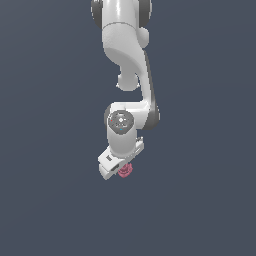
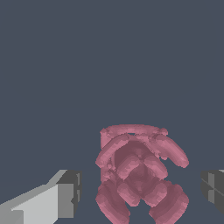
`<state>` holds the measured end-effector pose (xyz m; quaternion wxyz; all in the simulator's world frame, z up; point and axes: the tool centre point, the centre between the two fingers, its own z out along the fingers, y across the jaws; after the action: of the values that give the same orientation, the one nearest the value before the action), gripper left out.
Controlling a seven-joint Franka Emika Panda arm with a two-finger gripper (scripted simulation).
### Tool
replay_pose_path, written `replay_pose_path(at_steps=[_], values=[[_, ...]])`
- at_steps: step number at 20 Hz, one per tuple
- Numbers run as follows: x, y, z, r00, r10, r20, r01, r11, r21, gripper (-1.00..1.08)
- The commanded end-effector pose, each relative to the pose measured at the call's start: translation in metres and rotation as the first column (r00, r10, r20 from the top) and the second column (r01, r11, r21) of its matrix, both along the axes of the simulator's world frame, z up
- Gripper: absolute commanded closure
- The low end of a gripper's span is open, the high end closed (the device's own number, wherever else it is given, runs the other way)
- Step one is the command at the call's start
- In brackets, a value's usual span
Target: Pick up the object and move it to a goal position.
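The gripper (image 2: 139,192) is spread wide with a finger on each side of the object (image 2: 139,175), gripping nothing, placed to close on it

The arm (image 1: 125,60) looks like glossy white plastic. The object (image 2: 138,175) is matt pinkish-red, ridged and lumpy. The hand's (image 2: 140,192) pads (image 2: 70,192) appear dull grey.
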<state>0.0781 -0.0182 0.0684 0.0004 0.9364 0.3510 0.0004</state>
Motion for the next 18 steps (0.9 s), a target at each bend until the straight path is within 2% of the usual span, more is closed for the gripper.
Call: replay_pose_path(at_steps=[1, 9, 10, 18], values=[[-0.001, 0.0, -0.015, 1.0, 0.002, -0.001, -0.002, 1.0, 0.0, -0.92], [0.0, 0.0, -0.028, 1.0, 0.002, -0.001, -0.002, 1.0, 0.0, -0.92], [0.0, 0.0, -0.028, 1.0, 0.002, -0.001, -0.002, 1.0, 0.0, 1.08], [0.0, 0.0, -0.028, 1.0, 0.002, -0.001, -0.002, 1.0, 0.0, 1.08]])
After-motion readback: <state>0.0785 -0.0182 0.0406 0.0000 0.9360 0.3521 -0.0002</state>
